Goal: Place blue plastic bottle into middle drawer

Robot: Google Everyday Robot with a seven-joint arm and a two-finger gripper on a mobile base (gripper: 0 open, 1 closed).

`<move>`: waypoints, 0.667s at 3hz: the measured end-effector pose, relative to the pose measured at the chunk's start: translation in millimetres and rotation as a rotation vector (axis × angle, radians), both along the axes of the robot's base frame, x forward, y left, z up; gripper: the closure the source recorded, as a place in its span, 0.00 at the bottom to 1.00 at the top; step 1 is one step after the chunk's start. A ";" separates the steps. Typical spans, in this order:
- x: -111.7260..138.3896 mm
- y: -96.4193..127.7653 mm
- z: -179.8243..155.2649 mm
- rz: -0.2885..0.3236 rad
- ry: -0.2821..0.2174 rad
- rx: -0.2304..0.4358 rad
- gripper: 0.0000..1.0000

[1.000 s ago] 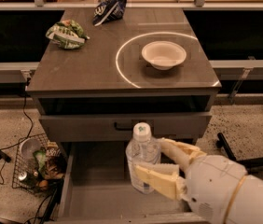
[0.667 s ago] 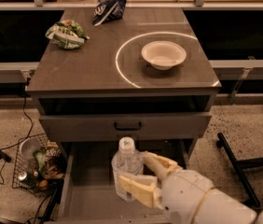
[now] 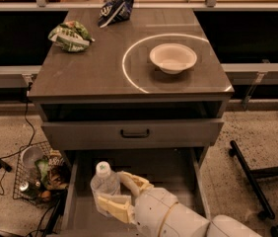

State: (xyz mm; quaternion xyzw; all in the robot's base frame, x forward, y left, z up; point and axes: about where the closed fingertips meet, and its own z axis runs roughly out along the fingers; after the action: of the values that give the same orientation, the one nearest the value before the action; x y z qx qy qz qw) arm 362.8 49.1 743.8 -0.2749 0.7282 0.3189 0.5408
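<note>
The blue plastic bottle (image 3: pixel 105 182) is clear with a white cap and stands upright inside the open middle drawer (image 3: pixel 82 216), at its left side. My gripper (image 3: pixel 119 194) is shut on the bottle; one cream finger (image 3: pixel 113 207) is in front of it and the other (image 3: pixel 133 180) curves behind it. My white arm comes in from the lower right. The bottle's base shows below the front finger.
A shallower drawer front with a dark handle (image 3: pixel 134 133) sits above the open drawer. On the cabinet top are a white bowl (image 3: pixel 173 58), a green snack bag (image 3: pixel 69 35) and a dark blue-and-white bag (image 3: pixel 115 10). A wire basket (image 3: pixel 38 177) stands on the floor at left.
My gripper has carried the bottle leftward and lower into the open drawer.
</note>
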 end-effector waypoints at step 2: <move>21.6 -7.0 -3.4 0.004 -0.023 -0.001 1.00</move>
State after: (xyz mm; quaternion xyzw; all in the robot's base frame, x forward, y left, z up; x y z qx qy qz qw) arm 384.4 42.0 740.4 -0.2804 0.7216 0.3162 0.5484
